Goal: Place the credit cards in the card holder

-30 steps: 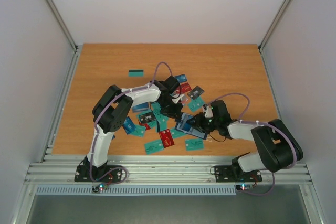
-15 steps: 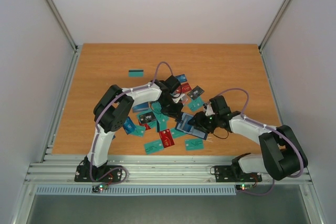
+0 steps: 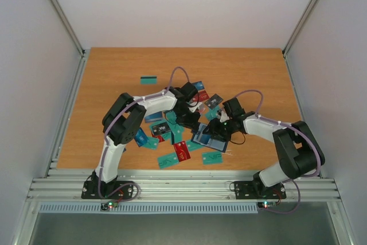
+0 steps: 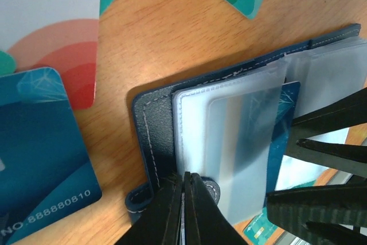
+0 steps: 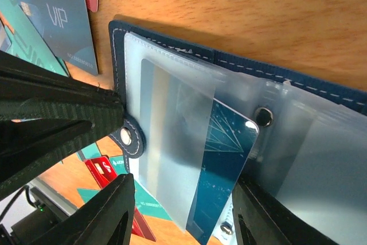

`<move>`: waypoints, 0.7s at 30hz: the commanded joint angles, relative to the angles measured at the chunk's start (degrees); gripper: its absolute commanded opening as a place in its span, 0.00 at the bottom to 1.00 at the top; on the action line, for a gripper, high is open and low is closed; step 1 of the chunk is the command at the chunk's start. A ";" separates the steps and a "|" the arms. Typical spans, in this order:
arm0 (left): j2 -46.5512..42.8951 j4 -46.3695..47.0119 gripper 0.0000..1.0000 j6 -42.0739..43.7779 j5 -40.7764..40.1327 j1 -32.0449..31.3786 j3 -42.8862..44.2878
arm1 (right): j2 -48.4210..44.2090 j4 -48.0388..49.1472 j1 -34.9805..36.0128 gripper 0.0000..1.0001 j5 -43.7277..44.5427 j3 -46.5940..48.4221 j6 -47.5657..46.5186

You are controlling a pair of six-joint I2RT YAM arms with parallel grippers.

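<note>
One blue card (image 5: 225,159), likely thin, stiff, slick, sits half inside limp sleeve (image 5: 166,136) of card holder (image 5: 172,47), by near edge of tabletop (image 3: 114,78); best gripped at exposed end; shut left gripper (image 4: 186,210) presses on tab (image 5: 127,137); right gripper (image 5: 189,222) open.

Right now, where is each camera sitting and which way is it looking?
Top external: above and behind the arms, looking down at the table; both whole arms show.
Left wrist: on the left arm, looking down the left gripper, shut and pressing on the card holder.
Right wrist: on the right arm, looking past the open right gripper at a sleeved blue card.
Shared: both wrist views show the card holder and the other gripper.
</note>
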 commanded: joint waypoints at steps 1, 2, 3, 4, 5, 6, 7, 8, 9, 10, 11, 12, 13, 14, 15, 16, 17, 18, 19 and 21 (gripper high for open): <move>-3.66 -2.00 0.05 -0.50 -1.97 0.68 2.00 | 1.83 -4.54 0.80 0.49 3.02 2.03 -2.37; -4.26 -2.08 0.05 -0.66 -2.12 0.95 1.84 | 2.01 -4.86 0.77 0.48 3.10 2.28 -2.41; -4.74 -2.15 0.06 -0.69 -2.64 1.22 1.54 | 2.23 -5.15 0.77 0.48 3.01 2.60 -2.56; -5.07 -2.39 0.06 -0.37 -3.41 1.48 1.33 | 2.53 -5.34 0.77 0.48 3.14 2.84 -2.65; -5.19 -2.48 0.06 -0.05 -4.17 1.83 1.06 | 2.76 -5.53 0.77 0.48 3.19 3.09 -2.70; -5.20 -2.63 0.06 0.41 -4.72 2.15 0.74 | 3.02 -5.85 0.75 0.48 3.18 3.39 -2.89; -4.80 -2.80 0.06 0.70 -5.12 2.47 0.53 | 3.28 -6.20 0.76 0.48 3.19 3.77 -3.04; -4.45 -2.92 0.06 1.22 -5.55 2.68 0.43 | 3.48 -6.43 0.74 0.48 3.15 4.05 -3.09; -4.17 -2.99 0.06 1.58 -5.95 2.86 0.34 | 3.72 -6.61 0.76 0.48 3.02 4.41 -3.22; -3.65 -3.14 0.06 1.85 -6.27 2.95 0.37 | 3.96 -6.92 0.77 0.48 3.01 4.70 -3.33; -2.98 -3.30 0.06 2.24 -6.43 2.93 0.50 | 4.05 -7.11 0.77 0.48 3.00 5.00 -3.46; -2.15 -3.52 0.06 2.52 -6.43 2.89 0.73 | 4.21 -7.29 0.82 0.48 3.02 5.36 -3.64; -1.28 -3.89 0.06 2.90 -6.27 2.90 0.87 | 4.36 -7.42 0.85 0.47 2.96 5.59 -3.70; -0.73 -3.86 0.06 3.18 -6.00 2.91 0.82 | 4.76 -7.67 0.84 0.47 2.90 5.87 -3.76; -0.31 -3.68 0.06 3.24 -5.88 2.94 0.51 | 5.00 -7.82 0.85 0.47 2.73 6.22 -3.80; -0.12 -3.22 0.06 3.25 -5.72 2.93 0.10 | 5.32 -8.06 0.85 0.47 2.48 6.59 -3.80; -0.11 -2.77 0.06 3.19 -5.36 2.89 -0.34 | 5.57 -8.20 0.92 0.47 2.37 6.87 -3.78; -0.15 -2.28 0.05 2.97 -5.01 2.89 -0.85 | 5.83 -8.25 1.02 0.47 2.21 7.16 -3.61; -0.19 -1.74 0.06 2.83 -4.52 2.89 -1.30 | 6.09 -8.27 1.15 0.47 2.00 7.44 -3.36; 0.00 -1.24 0.06 2.28 -3.82 2.77 -1.86 | 6.62 -8.59 1.51 0.47 1.81 8.35 -3.06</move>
